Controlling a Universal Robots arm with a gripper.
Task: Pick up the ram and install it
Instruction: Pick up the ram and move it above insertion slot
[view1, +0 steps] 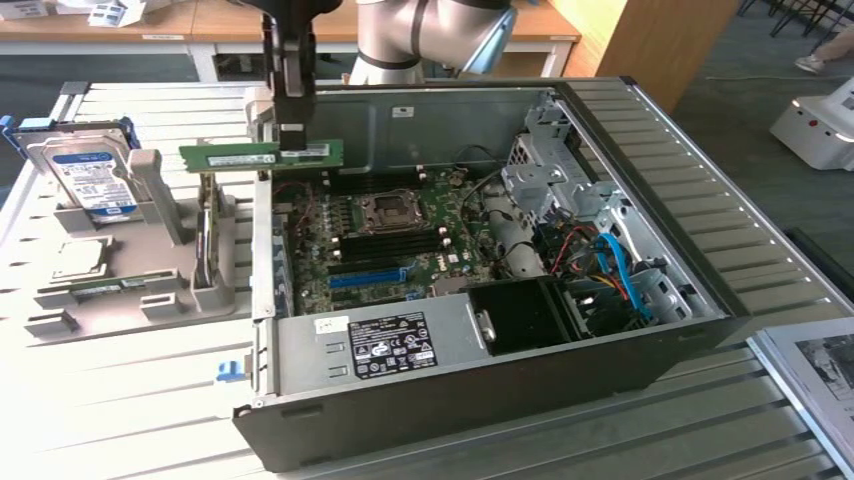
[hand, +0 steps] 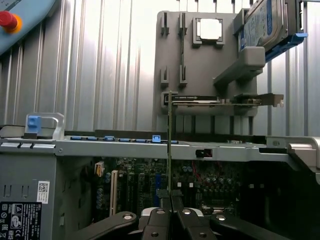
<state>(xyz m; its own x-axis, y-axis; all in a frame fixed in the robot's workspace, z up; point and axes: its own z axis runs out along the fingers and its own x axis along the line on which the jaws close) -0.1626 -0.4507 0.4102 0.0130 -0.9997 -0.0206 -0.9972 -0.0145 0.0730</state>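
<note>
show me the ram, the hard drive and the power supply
ram (view1: 238, 155), exterior view, on its green board
hard drive (view1: 88, 178), exterior view, on its blue-and-white label
power supply (view1: 387, 345), exterior view, on its black label

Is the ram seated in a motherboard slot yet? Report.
No, the tool grips the ram in the air near the case rim, clear of the motherboard.

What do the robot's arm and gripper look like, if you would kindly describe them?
The arm is built of rounded silver-grey cylindrical segments with a dark ring and a light blue joint cap. The gripper is black, with angled linkage bars pinned by round silver bolts and two slim dark fingers.
</note>
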